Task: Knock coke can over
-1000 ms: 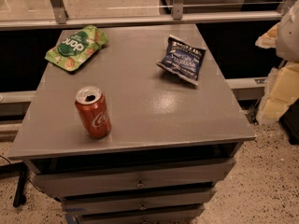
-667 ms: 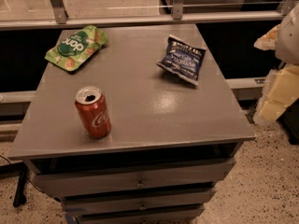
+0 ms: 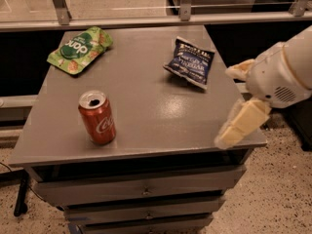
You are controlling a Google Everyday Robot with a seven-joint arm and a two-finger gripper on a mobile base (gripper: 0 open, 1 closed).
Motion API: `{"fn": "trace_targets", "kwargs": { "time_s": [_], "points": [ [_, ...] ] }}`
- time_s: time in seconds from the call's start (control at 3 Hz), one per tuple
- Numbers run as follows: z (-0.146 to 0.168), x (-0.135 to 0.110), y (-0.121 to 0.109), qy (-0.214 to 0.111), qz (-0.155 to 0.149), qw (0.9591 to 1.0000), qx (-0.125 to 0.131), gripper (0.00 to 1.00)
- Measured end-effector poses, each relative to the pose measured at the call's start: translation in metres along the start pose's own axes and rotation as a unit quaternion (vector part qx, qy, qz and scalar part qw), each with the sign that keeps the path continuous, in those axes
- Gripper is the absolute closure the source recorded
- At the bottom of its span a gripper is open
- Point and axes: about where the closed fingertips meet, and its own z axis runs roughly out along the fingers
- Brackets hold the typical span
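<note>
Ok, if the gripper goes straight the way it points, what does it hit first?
Likely the front right corner of the table; the gripper hangs just off that edge, angled down-left. The can stands far left, off that line. Depth is unclear.

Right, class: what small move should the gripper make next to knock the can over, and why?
Probably move the gripper left, low over the table, toward the can. The can stands upright near the front left corner, well apart from the gripper at the right edge; the green bag and blue bag lie further back, off that line.
</note>
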Motion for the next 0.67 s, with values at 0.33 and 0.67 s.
{"fn": "trace_targets", "kwargs": {
  "time_s": [0.33, 0.67],
  "points": [
    [0.061, -0.033, 0.024, -0.104, -0.003, 0.9941, -0.031, 0.0],
    [0.107, -0.086, 0.044, -0.212, 0.002, 0.9755, -0.058, 0.0]
  ]
}}
